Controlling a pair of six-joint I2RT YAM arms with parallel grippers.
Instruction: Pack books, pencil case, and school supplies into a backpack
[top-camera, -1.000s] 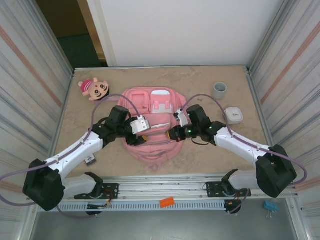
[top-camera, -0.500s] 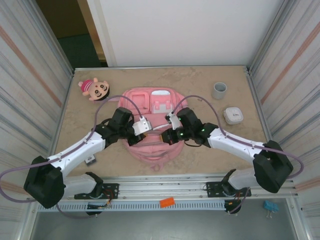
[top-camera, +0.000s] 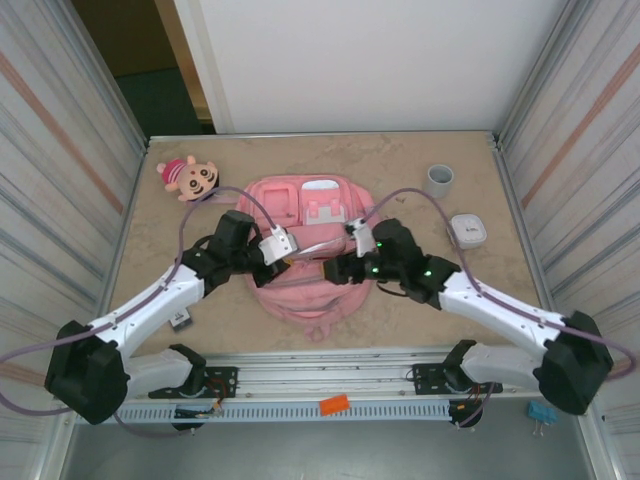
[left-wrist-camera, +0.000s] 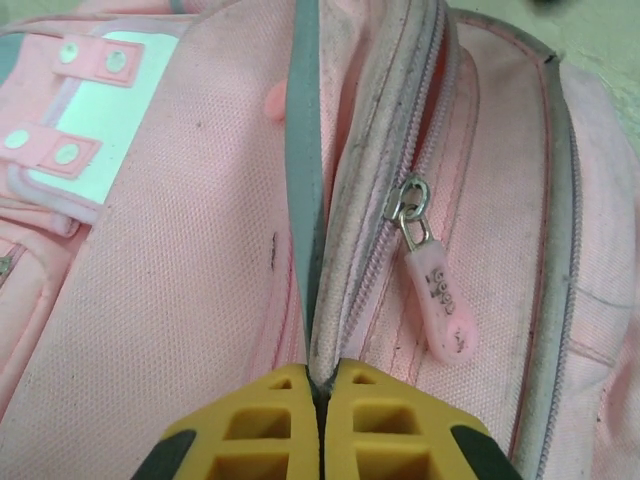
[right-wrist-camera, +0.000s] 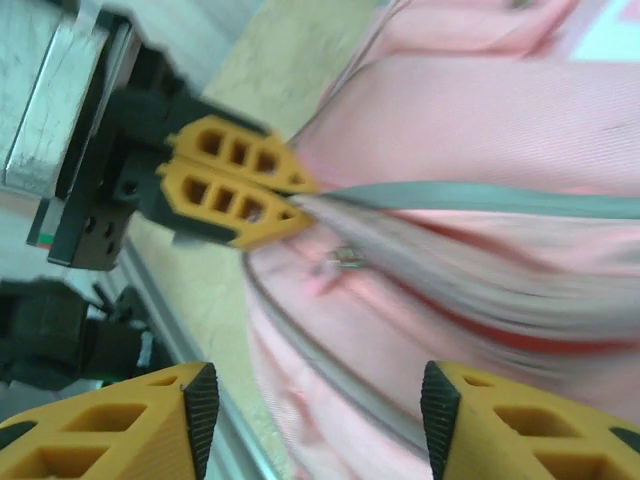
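Left hand (left-wrist-camera: 318, 388) clenched on the backpack (left-wrist-camera: 160, 300) zip edge; right hand (right-wrist-camera: 314, 405) released, just beside it

Right gripper (right-wrist-camera: 318, 405): two yellow fingers at the bottom edge, spread wide apart. Beyond the gap lies the pink backpack (right-wrist-camera: 480, 110), its fabric blurred in the lower half.

Left gripper (right-wrist-camera: 292, 195) at upper left: black body, yellow fingers pressed together. The tips pinch the backpack's edge where a grey-green trim strip (right-wrist-camera: 500, 205) begins. The strip runs rightward to the frame edge.

Just below the pinch is a small metal zip pull (right-wrist-camera: 345, 258), blurred.

Pale patch (right-wrist-camera: 612, 35) on the backpack, top right corner.

Tan table (right-wrist-camera: 265, 70) shows between the left gripper and the backpack.

Metal rail (right-wrist-camera: 45, 110) at far left.

Dark blurred shape (right-wrist-camera: 60, 335) at lower left; cannot tell what it is.
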